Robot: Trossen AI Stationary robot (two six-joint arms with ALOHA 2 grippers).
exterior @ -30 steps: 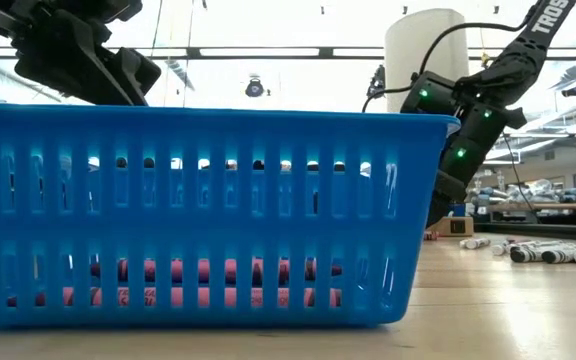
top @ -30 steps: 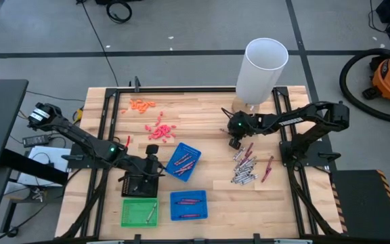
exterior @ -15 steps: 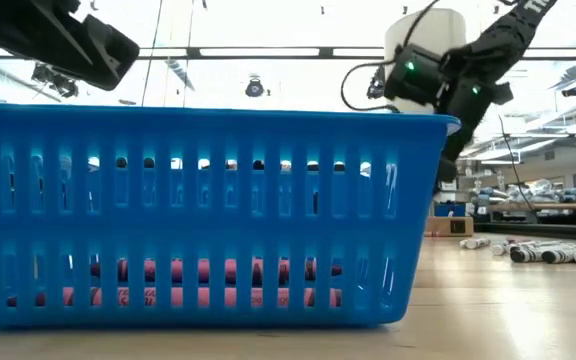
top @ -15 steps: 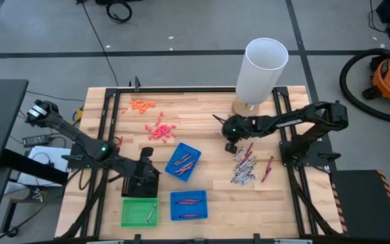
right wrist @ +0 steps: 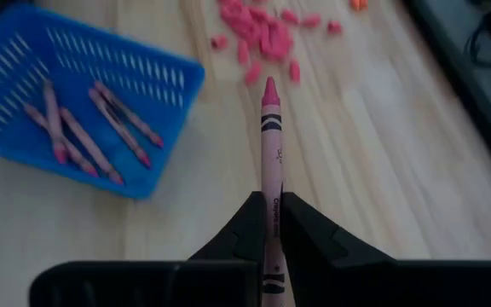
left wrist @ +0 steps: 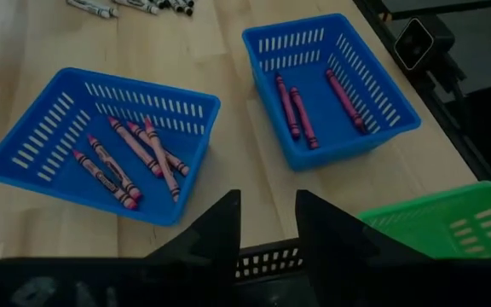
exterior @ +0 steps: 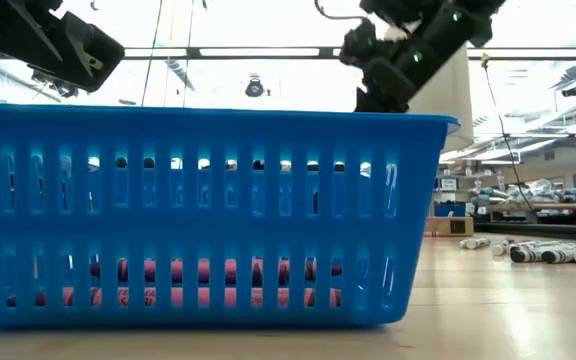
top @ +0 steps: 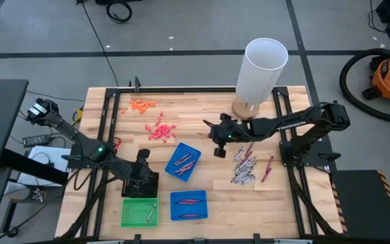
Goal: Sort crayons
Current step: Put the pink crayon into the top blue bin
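My right gripper (top: 216,149) hangs above the table's middle, just right of the tilted blue tray (top: 183,161), shut on one red crayon (right wrist: 270,145). That tray holds several red crayons (left wrist: 126,158). A second blue tray (top: 188,205) near the front edge holds three red crayons (left wrist: 301,111). Loose grey-silver and red crayons (top: 244,166) lie in a pile on the table at the right. My left gripper (left wrist: 263,223) is open and empty above a black tray (top: 141,184) at the front left. My right gripper pinches the red crayon between its two fingers (right wrist: 244,223) at the crayon's rear part (right wrist: 271,213). The crayon lies along the fingers and sticks out ahead of them, its tip (right wrist: 269,85) forward. It is lifted clear of the table.
A green tray (top: 139,212) with one grey crayon stands at the front left. Salmon-pink bits (top: 160,130) and orange bits (top: 141,104) lie at the far left. A tall white cylinder (top: 263,68) stands at the far edge. Two red crayons lie apart at the right.
My right gripper has gone up and toward the table's left edge, away from the crayon pile and toward the tilted blue tray. My left gripper has drawn a little toward the table's left edge.
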